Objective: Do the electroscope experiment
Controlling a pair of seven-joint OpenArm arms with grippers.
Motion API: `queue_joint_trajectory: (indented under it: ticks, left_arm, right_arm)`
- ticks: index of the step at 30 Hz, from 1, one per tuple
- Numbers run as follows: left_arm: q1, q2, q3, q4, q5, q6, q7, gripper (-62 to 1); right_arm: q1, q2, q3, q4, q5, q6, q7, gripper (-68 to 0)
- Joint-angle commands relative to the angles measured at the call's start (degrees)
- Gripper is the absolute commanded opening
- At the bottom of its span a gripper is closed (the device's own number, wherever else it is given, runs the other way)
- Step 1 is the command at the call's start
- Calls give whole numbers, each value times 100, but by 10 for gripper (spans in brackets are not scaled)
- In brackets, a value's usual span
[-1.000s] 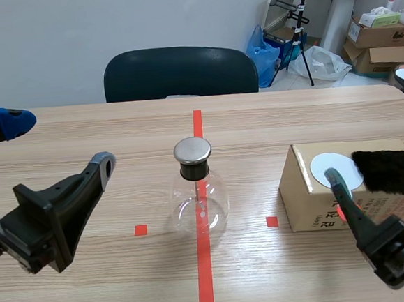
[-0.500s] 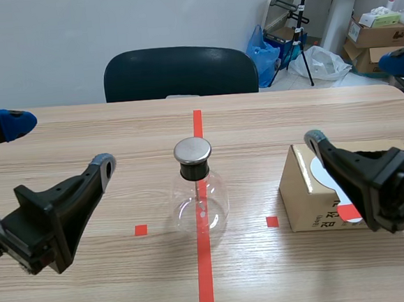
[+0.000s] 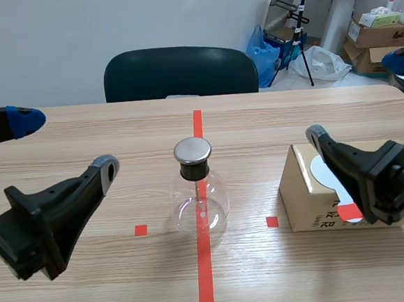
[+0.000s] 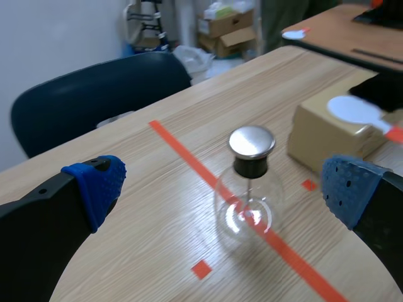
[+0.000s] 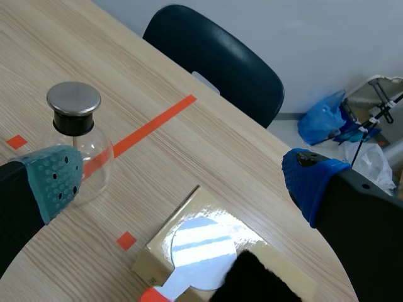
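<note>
Black right gripper [image 3: 359, 97] has risen from the cardboard box [image 3: 301, 200], its fingers now spread wide above it. Left gripper [image 3: 65, 142] stays spread, glass flask [image 3: 200, 206] ahead of it.

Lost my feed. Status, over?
Both open: left pincer, right pincer by the box. Untouched electroscope flask on the tape line. Nothing blocking.

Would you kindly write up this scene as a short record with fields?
flask: upright on the tape line, metal cap on, untouched
box: on the table, on the right arm's side of the flask
disc: white, lying on the box
fur: black, on the box beside the disc
left gripper: open, empty, clear of the flask
right gripper: open, empty, raised near the box
</note>
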Motion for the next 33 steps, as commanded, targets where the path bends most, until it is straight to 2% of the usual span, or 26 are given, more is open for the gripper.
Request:
queue_joint_trajectory:
  ticks: [1, 6, 11, 33]
  left_arm:
    - [61, -136, -7, 81, -203, 13, -55, 14]
    - [61, -404, -7, 81, -315, 15, -55, 14]
    - [61, -413, -7, 79, -306, 13, 33, 14]
    - [61, -411, -7, 79, -306, 13, 111, 14]
  right_arm:
    - [-13, 15, 2, 31, 39, -20, -125, 4]
    - [-13, 15, 2, 31, 39, -20, -570, 4]
    - [-13, 15, 2, 31, 39, -20, -833, 4]
    - [-13, 15, 2, 31, 39, -20, -802, 4]
